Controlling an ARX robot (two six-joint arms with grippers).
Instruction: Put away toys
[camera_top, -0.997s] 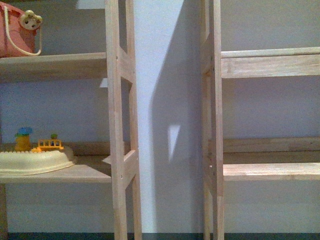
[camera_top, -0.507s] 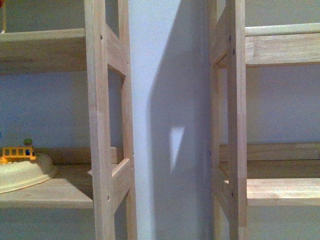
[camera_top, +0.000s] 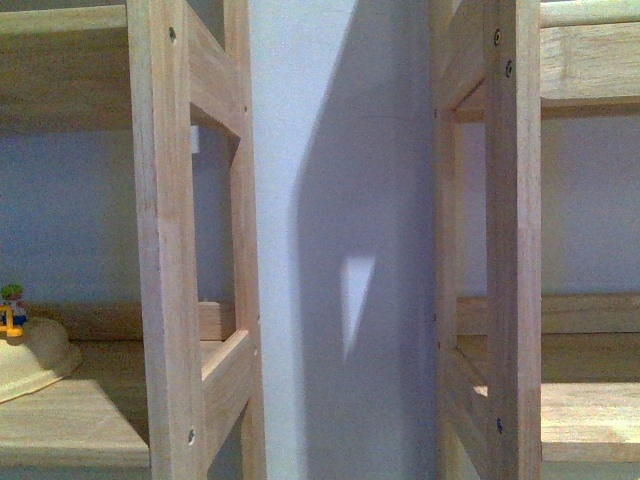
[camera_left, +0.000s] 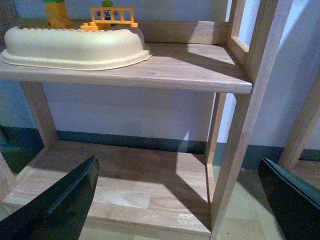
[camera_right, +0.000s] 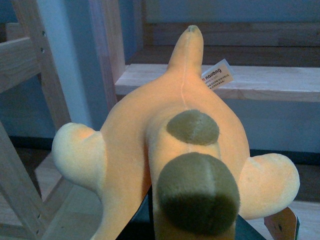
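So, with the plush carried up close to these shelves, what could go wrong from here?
The plush toy has limbs sticking out wide, so one could snag on the wooden upright beside it before reaching the shelf board. The front view shows shelf frames and wall but neither arm, so it cannot check placement. The open left gripper faces the shelf holding the cream toy base, close to its front edge; advancing could bump it.

White tag on plush toy, large print reads "nailong".
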